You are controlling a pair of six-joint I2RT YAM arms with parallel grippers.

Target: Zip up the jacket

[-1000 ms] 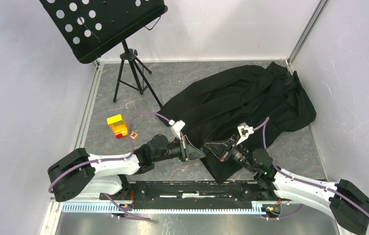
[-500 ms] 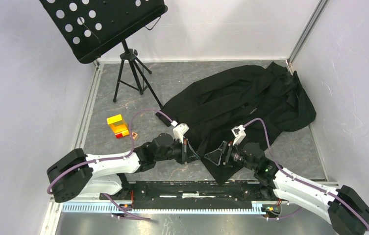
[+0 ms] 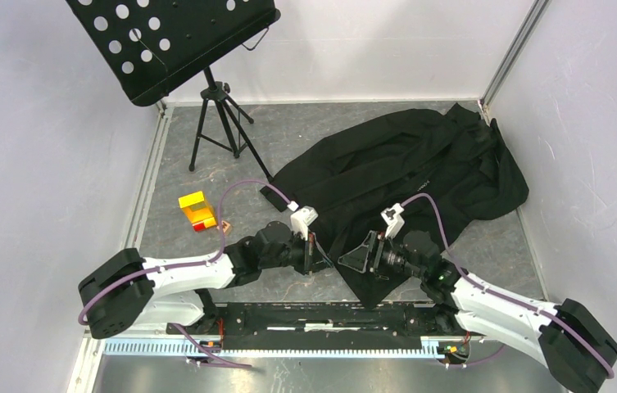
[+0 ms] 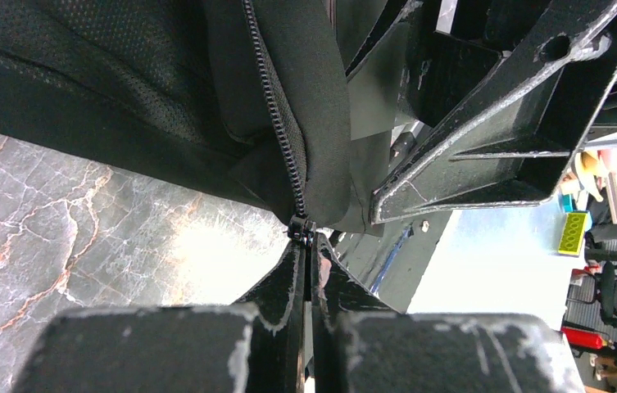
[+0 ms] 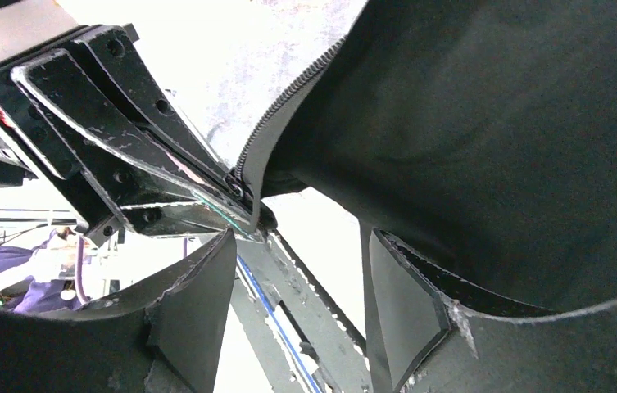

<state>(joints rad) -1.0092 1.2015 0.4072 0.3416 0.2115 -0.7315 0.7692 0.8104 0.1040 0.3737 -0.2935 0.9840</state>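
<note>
The black jacket point(image 3: 403, 164) lies crumpled across the right half of the floor, its near hem by both grippers. In the left wrist view my left gripper point(image 4: 310, 241) is shut on the lower end of the jacket's zipper point(image 4: 276, 123), whose teeth run up and away from the fingertips. My right gripper point(image 5: 301, 246) stands open just opposite, with nothing between its fingers. Black jacket cloth point(image 5: 493, 123) hangs above and beside its right finger. From above, the left gripper point(image 3: 319, 254) and the right gripper point(image 3: 360, 255) face each other closely at the hem.
A black perforated music stand point(image 3: 165, 41) on a tripod point(image 3: 223, 123) stands at the back left. A yellow and red block point(image 3: 196, 211) and a small wooden block point(image 3: 224, 224) lie behind the left arm. Walls close in both sides; a metal rail point(image 3: 288, 346) runs along the near edge.
My right gripper was shut at the jacket's hem; it has opened and moved down. The left gripper stays shut and has drawn slightly back to the left.
</note>
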